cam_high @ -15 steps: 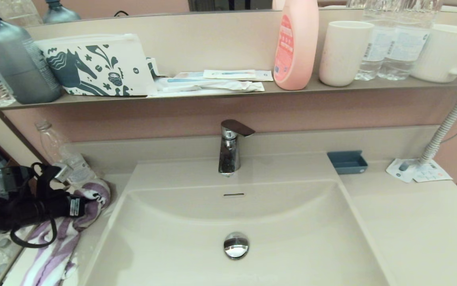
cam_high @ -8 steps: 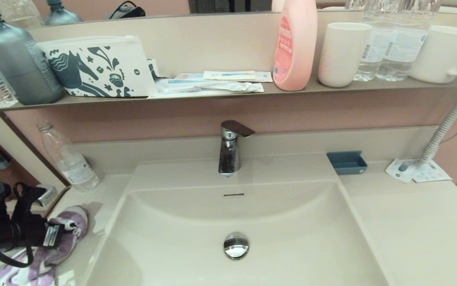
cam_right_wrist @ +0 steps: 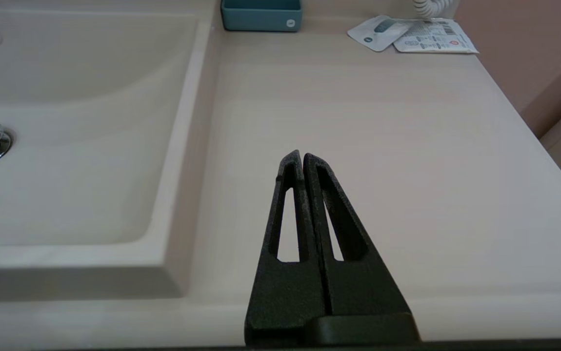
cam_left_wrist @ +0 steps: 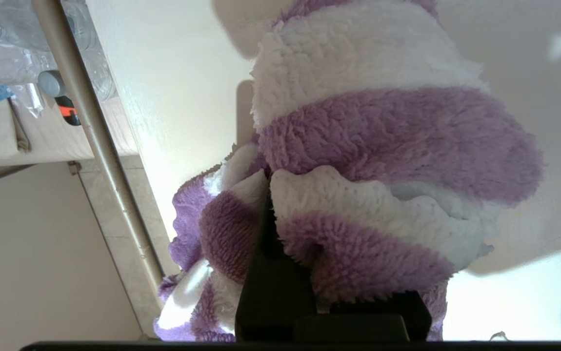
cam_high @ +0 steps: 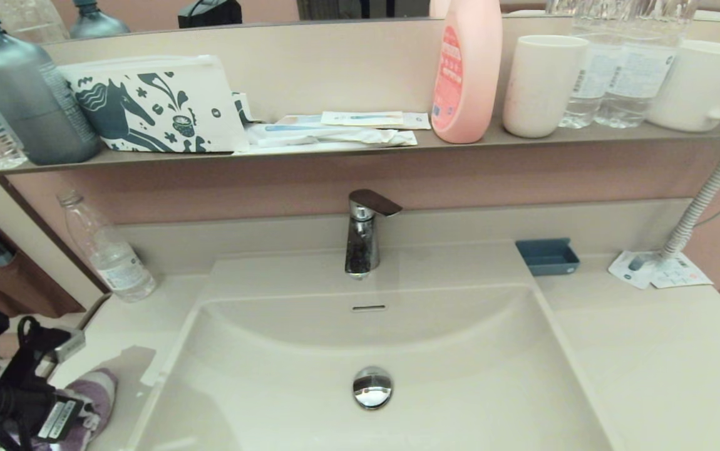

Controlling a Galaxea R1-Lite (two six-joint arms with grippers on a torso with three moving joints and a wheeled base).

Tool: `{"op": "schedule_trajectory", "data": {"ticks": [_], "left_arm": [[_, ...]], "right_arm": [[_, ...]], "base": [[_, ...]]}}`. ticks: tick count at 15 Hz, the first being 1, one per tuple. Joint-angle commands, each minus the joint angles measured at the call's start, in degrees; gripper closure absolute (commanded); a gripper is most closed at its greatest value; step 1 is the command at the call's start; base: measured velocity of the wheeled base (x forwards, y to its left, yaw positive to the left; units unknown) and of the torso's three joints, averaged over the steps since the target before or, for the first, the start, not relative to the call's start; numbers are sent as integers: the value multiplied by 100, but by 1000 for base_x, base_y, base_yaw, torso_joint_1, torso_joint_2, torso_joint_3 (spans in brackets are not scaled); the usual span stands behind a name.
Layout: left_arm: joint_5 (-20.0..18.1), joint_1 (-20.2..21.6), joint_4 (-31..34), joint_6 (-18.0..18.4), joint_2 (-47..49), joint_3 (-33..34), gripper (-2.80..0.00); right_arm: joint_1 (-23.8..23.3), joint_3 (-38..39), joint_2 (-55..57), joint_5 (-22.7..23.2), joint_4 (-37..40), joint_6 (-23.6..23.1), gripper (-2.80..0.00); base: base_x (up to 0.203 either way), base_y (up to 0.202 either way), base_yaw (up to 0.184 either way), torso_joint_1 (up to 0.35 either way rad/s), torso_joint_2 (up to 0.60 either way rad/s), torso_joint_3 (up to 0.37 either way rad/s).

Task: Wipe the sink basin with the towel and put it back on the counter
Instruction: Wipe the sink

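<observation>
Gripping the bunched towel (cam_left_wrist: 383, 146) — left end effector (cam_left_wrist: 280, 214) clamped on it, stripes crosswise.

towel (cam_left_wrist: 383, 131): purple and white stripes | sink basin (cam_high: 460, 351): cream-beige, chrome drain plug (cam_high: 372, 387) | tabletop (cam_high: 660, 357): same cream-beige | left pincer (cam_left_wrist: 270, 229): black | right pincer (cam_right_wrist: 303, 158): black | pouch (cam_high: 153, 103): white, dark-blue horse print | bottle (cam_high: 466, 69): pink | small tray (cam_high: 546, 256): blue | cup (cam_high: 541, 84): white | mug (cam_high: 701, 84): white | big bottle (cam_high: 25, 94): grey
</observation>
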Motion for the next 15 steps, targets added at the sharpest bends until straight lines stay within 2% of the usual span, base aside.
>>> {"op": "schedule_trajectory", "data": {"ticks": [1,4,6,8,9,10,13,15], "left_arm": [[39,-55,-105,29,-115,-245,0],[760,-266,-41,49,-188,-811,0],[843,-357,100,39,-246,-894,0],[806,-467,779,-14,-250,-871,0],[660,-492,1200,-69,-218,-867,0],[296,-518,1373,-159,-145,-862,0],[-771,-500,1448,-264,264,-828,0],[-1110,-502,1456,-326,461,-773,0]], "right_arm": [[2,0,2,2,4,-4,0],[2,0,2,2,3,-4,0],[2,0,2,2,4,-4,0],[2,0,2,2,0,-4,0],[2,0,2,2,-3,-4,0],[4,0,2,2,3,-4,0],[4,0,2,2,4,-4,0],[2,0,2,2,-4,-4,0]], "base": [[0,0,0,0,0,0],[0,0,0,0,0,0],[0,0,0,0,0,0],[0,0,0,0,0,0],[0,0,0,0,0,0],[0,0,0,0,0,0],[0,0,0,0,0,0],[0,0,0,0,0,0]]}}
